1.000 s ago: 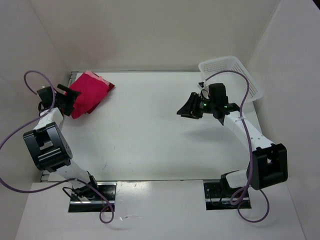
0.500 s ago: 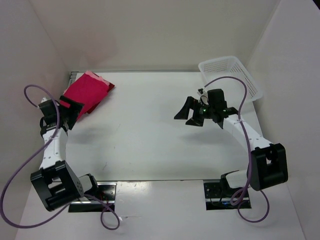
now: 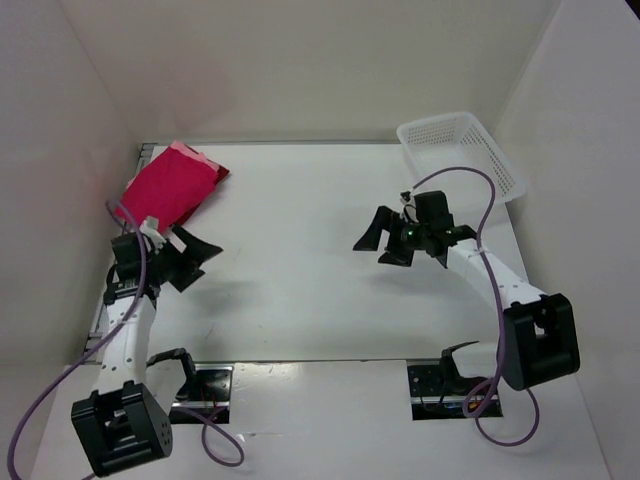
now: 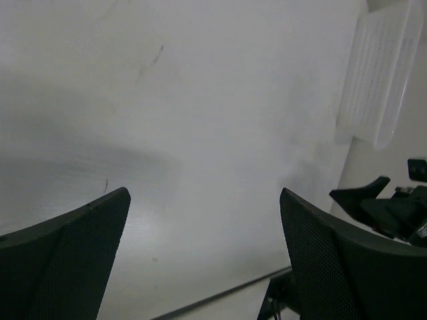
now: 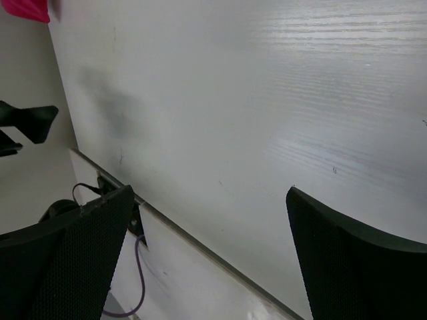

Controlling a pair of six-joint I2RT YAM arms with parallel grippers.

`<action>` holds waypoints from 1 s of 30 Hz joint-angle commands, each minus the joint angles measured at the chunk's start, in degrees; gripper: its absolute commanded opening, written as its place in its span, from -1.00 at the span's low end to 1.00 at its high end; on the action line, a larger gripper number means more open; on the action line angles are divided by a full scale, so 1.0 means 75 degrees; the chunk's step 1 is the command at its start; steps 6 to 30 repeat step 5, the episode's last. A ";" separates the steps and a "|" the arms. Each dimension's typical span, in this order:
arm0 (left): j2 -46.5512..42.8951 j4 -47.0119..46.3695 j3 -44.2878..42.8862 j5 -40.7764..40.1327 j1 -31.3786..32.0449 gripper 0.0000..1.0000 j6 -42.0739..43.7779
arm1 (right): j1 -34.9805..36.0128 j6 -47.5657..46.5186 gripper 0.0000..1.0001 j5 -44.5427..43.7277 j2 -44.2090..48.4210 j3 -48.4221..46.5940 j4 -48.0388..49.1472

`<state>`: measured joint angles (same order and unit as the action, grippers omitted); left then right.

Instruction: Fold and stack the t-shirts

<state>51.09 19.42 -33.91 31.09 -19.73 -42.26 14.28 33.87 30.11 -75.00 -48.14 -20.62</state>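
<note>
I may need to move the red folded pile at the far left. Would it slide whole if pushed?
Probably not: the t-shirts are soft cloth, likely to bunch under a push. A lighter pink edge peeks out on the far side, so the layers may shear apart. Pinched at one corner, they would likely droop and unfold.

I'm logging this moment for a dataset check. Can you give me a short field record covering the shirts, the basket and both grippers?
shirts: folded pile at the far-left corner of the table, magenta-crimson on top, light pink edge showing at its far side
basket: white lattice basket at the far-right corner, no cloth visible in it
left gripper: open, empty, near the folded pile but apart from it
right gripper: open, empty, above the table's middle right
</note>
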 commanded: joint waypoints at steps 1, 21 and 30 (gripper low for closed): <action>-0.0132 -0.0105 0.0314 0.0775 0.0263 0.99 -0.0096 | 0.0064 0.0090 1.00 -0.0171 0.0367 0.0091 0.0277; -0.0051 0.0045 -0.0093 0.0847 0.0263 0.99 0.0289 | 0.0064 0.0020 1.00 -0.0323 0.0286 0.0091 0.0207; -0.0051 0.0045 -0.0093 0.0847 0.0263 0.99 0.0289 | 0.0064 0.0020 1.00 -0.0323 0.0286 0.0091 0.0207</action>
